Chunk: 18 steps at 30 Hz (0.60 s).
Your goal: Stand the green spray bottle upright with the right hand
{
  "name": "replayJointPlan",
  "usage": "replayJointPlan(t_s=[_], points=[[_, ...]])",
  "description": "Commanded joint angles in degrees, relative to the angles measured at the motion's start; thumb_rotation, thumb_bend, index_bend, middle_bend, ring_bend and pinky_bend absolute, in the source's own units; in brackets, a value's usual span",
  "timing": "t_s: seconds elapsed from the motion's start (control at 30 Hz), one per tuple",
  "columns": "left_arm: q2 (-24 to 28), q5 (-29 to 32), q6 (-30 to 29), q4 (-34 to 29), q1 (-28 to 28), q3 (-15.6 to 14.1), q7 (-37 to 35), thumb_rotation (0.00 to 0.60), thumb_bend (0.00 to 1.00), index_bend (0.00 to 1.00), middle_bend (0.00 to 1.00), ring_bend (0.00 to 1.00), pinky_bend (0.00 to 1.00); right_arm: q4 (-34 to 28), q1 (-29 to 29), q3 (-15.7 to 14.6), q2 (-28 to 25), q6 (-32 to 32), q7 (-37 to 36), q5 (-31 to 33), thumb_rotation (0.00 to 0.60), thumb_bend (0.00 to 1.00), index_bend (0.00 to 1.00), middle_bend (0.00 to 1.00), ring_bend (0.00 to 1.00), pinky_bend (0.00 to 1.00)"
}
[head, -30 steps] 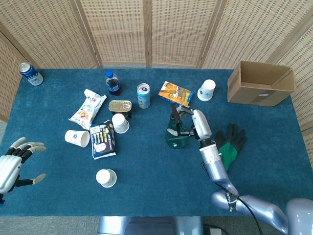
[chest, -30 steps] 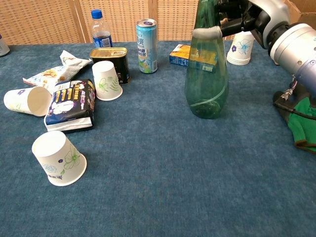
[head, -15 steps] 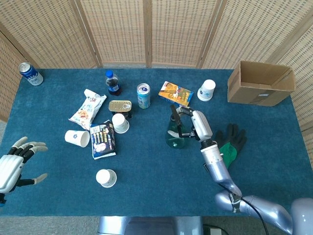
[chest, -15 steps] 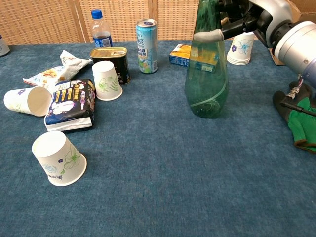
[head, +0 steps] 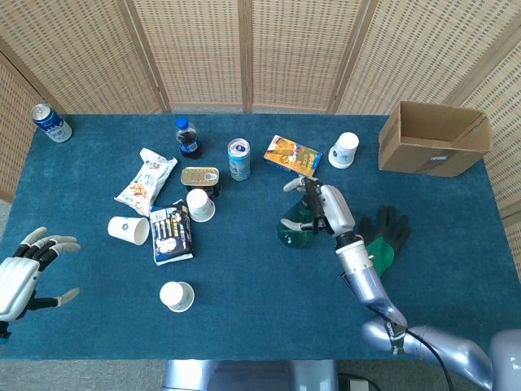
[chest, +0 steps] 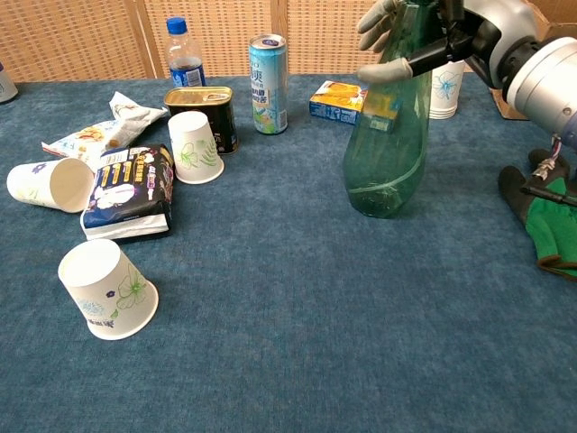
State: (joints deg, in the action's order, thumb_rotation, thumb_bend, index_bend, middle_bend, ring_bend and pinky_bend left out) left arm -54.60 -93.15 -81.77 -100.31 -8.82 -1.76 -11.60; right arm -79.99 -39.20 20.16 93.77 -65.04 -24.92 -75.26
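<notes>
Right arm point(head: 362, 281): glossy silver-white cylindrical segments, black band at the wrist, thin black cable along the forearm. Right hand point(head: 323, 205): white shell, dark inner mechanism, pale grey fingertips point(chest: 374, 15). Left hand point(head: 23, 269): white palm, black joints, light grey fingers.

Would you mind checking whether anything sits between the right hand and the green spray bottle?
Nothing visible does: the right hand is already at the neck of the green spray bottle, which stands on the table.
</notes>
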Motion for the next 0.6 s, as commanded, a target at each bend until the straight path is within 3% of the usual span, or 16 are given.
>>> replayJointPlan(t_s=[0.03,0.2,0.6], points=[[0.01,-0.05,-0.06,-0.1,-0.02,0.05,0.07,0.596,0.18,0.28,0.27,0.22,0.06,-0.16,0.01,-0.15,-0.25,0.15,-0.03,-0.05,0.6,0.07,0.37,0.41,0.3,0.32],[-0.05,-0.07,0.08,-0.16,-0.12,0.06,0.19,0.591,0.18,0.27,0.27,0.22,0.03,-0.36,0.09,-0.4,-0.67,0.3,-0.11,-0.13,0.6,0.07,0.35,0.4,0.29,0.3],[-0.15,-0.49,0.37,-0.7,-0.51,0.13,0.72,0.594,0.18,0.27,0.27,0.22,0.05,-1.03,0.66,-0.86,-2.29,-0.1,-0.98,-0.85,0.6,0.07,0.31,0.38,0.28,0.27]])
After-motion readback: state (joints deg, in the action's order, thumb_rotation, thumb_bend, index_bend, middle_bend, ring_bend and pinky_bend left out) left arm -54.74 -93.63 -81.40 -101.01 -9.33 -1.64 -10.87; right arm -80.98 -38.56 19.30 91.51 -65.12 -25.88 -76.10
